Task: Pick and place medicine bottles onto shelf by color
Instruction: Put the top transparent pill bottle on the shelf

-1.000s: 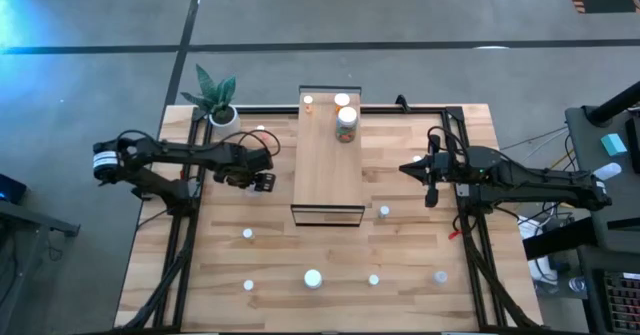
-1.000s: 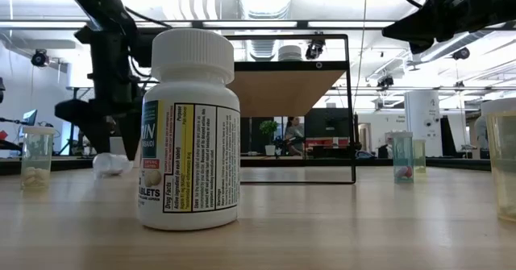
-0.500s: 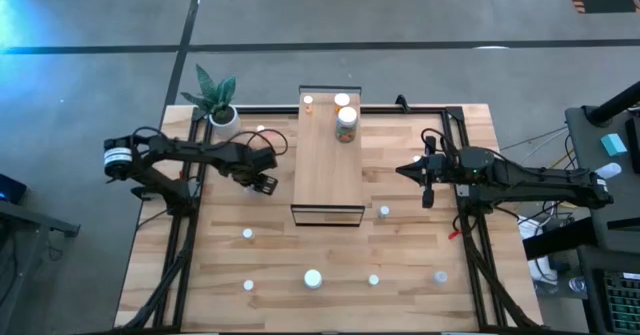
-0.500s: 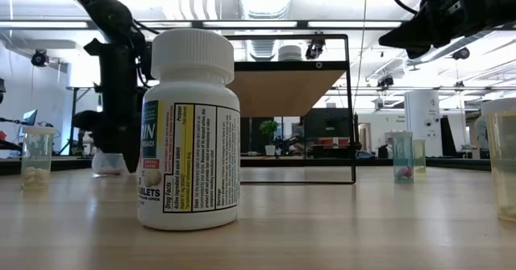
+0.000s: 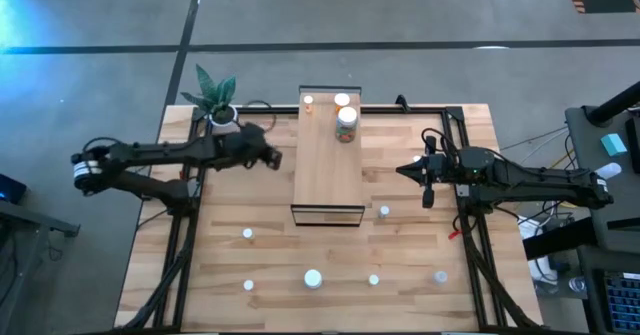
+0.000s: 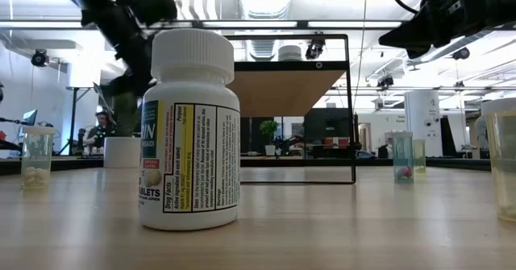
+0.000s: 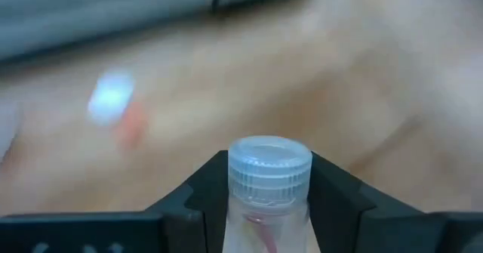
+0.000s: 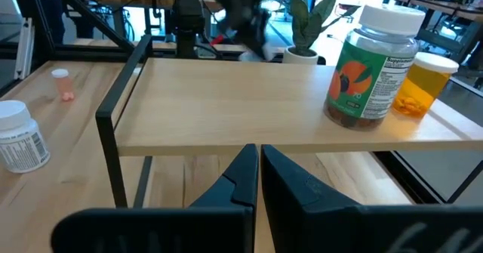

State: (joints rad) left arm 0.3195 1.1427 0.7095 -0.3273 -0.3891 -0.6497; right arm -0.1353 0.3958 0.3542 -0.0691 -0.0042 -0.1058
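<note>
My two arms are matte black, built of slim jointed links with loose black cables looping along them. The left arm [image 5: 150, 155] carries a white-banded collar near its base. The right arm [image 5: 520, 180] ends in angular black fingers [image 8: 294, 185].

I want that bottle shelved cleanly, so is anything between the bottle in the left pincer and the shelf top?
Nothing visible blocks it. The left pincer holds a small clear bottle beside the shelf, whose near stretch is bare. The jar and two smaller bottles stand only at the shelf's far end.
</note>
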